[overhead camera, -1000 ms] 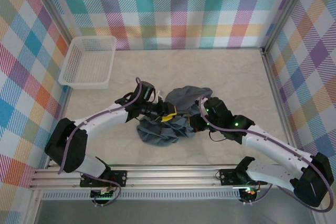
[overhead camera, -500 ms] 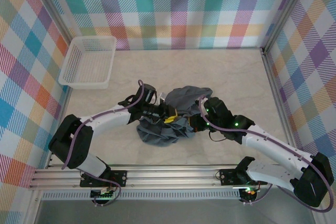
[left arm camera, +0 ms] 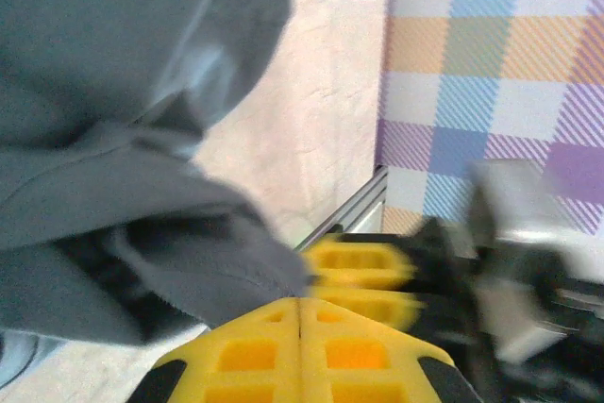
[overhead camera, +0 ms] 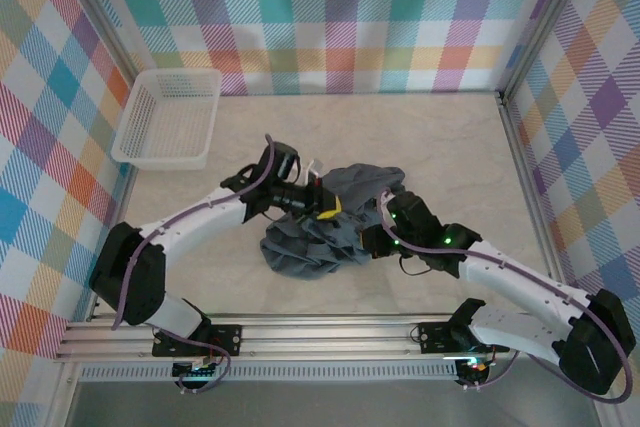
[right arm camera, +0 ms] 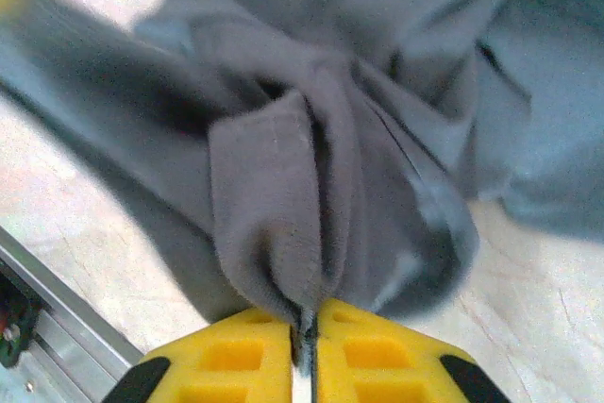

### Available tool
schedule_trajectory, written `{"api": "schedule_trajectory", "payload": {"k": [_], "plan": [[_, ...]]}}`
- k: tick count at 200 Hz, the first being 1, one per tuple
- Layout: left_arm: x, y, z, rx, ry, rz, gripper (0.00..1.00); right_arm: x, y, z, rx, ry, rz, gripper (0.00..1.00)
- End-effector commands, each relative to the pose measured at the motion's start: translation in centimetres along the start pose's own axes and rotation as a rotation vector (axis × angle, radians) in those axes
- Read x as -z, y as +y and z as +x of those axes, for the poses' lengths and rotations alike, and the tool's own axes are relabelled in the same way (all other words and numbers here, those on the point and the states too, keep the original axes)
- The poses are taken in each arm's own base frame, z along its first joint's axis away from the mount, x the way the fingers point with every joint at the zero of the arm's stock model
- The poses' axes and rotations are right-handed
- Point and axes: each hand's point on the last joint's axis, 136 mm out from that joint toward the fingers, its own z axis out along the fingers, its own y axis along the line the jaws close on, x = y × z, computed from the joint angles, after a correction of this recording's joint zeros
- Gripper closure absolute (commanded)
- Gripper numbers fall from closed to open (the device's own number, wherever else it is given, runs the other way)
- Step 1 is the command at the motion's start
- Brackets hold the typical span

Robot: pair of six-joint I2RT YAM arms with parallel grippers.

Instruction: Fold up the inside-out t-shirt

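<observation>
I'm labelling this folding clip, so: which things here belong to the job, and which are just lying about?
Job: grey t-shirt, crumpled mid-table; left gripper, shut at its edge; right gripper, shut on a fold of it.
Lying about: white basket, far left corner, apart from the shirt.

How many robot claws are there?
2. The left gripper is shut on the t-shirt's upper left edge. The right gripper pinches a fold on its right side.
</observation>
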Motion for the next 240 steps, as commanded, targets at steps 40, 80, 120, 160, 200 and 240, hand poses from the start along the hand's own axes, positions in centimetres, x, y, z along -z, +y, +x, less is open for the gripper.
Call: {"api": "schedule_trajectory", "payload": {"k": [40, 80, 120, 160, 200, 240], "plan": [[4.2, -1.8, 2.2, -0.353, 0.058, -0.180, 1.00, 3.3, 2.0, -3.6, 0.134, -0.118, -0.024, 0.47], [4.9, -3.1, 2.6, -0.424, 0.045, -0.151, 1.00, 6.1, 4.2, -7.6, 0.341, -0.248, -0.030, 0.28], [4.0, -3.2, 5.2, -0.472, 0.153, -0.126, 1.00, 5.2, 5.1, -10.0, 0.447, -0.168, -0.008, 0.09], [3.5, 0.0, 7.2, -0.431, 0.172, -0.201, 1.00, -0.9, 3.3, -6.8, 0.186, 0.105, -0.034, 0.11], [2.3, 3.7, 9.3, -0.324, 0.198, -0.268, 1.00, -2.7, 3.0, -3.3, -0.036, 0.251, -0.066, 0.77], [1.0, 9.9, 13.7, -0.274, 0.316, -0.427, 0.90, 0.2, 3.0, -2.9, -0.023, 0.177, -0.079, 1.00]]}}
